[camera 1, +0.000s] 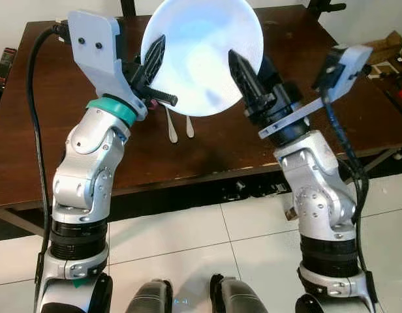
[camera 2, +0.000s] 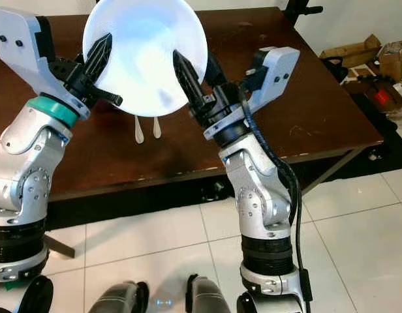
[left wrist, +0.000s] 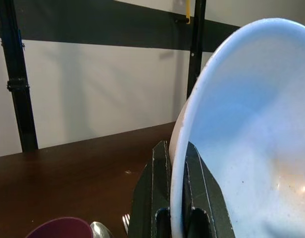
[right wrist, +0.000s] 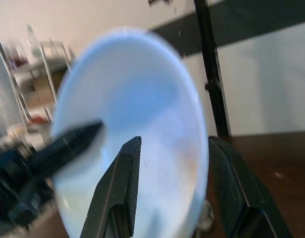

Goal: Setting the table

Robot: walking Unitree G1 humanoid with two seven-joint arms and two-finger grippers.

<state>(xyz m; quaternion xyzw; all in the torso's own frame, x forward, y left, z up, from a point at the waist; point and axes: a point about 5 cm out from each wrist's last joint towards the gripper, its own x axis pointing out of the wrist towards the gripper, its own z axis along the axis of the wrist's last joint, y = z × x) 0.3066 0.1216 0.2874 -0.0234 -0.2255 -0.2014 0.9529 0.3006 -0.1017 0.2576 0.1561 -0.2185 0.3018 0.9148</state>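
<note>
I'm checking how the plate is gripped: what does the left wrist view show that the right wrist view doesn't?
The left wrist view shows the left gripper with its fingers clamped on the white plate rim, plus a purple cup and cutlery on the table. The right wrist view shows the right gripper with its fingers spread either side of the plate's rim, and a blurred shelf. Both show the plate, table and wall.

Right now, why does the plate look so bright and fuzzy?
In the left eye view, light washes the white plate out to a bluish glare; in the right wrist view it sits close and blurred between that gripper's fingers; the left wrist view shows its rim sharply.
</note>
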